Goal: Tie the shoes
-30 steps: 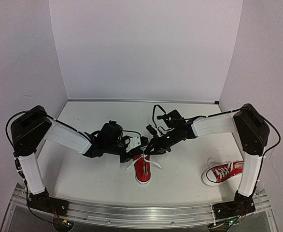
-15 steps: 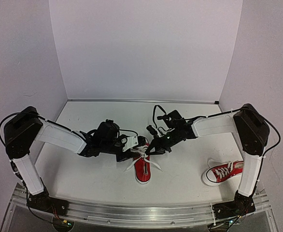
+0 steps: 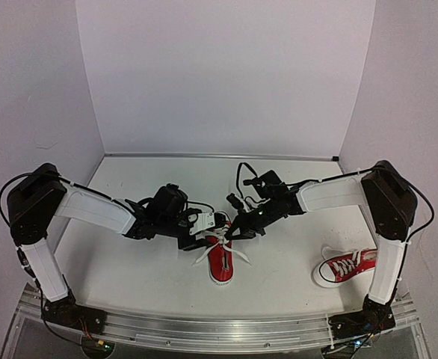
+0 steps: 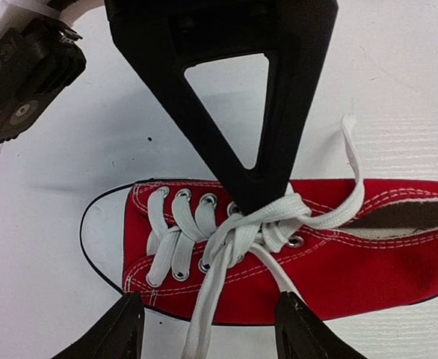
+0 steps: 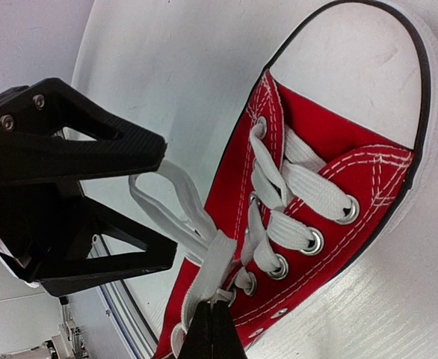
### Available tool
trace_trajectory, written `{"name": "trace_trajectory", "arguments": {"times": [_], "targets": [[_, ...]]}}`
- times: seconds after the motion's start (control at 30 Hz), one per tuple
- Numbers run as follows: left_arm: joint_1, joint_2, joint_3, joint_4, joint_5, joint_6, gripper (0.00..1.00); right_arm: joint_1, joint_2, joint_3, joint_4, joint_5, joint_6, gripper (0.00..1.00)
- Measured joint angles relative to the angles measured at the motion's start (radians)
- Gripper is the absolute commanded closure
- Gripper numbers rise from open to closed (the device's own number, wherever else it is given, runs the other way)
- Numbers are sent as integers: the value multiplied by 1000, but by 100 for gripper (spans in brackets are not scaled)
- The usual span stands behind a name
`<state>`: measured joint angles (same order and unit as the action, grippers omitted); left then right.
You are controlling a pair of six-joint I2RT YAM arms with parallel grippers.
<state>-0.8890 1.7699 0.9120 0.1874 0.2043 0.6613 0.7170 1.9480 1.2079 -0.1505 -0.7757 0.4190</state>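
Observation:
One red shoe (image 3: 220, 266) lies mid-table with its toe toward the back wall, and its white laces (image 4: 238, 235) are crossed into a loose knot. My left gripper (image 4: 208, 336) hangs open over the shoe's side. A loose lace end (image 4: 198, 321) runs between its fingers, untouched. My right gripper (image 5: 212, 329) is shut on the lace at the knot, and in the left wrist view its black fingers (image 4: 241, 105) point down onto it. In the top view the left gripper (image 3: 213, 226) and the right gripper (image 3: 235, 226) meet over the shoe's toe end. The second shoe (image 3: 346, 267) sits at the right, laced.
The right arm's base column (image 3: 387, 262) stands just beside the second shoe. Pale walls (image 3: 219, 82) close in the table at the back and both sides. A metal rail (image 3: 219, 329) runs along the near edge.
My left gripper has opened and let go of the lace, shifting slightly. The right gripper has closed fully on the lace at the knot.

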Motion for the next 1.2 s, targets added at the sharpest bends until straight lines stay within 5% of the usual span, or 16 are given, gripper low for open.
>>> {"name": "trace_trajectory", "arguments": {"times": [0.47, 1.2], "targets": [[0, 36, 39, -59, -25, 24, 100, 0, -33, -15, 1, 2, -4, 100], [0, -21, -44, -90, -49, -8, 100, -28, -138, -140, 4, 75, -3, 100]]}}
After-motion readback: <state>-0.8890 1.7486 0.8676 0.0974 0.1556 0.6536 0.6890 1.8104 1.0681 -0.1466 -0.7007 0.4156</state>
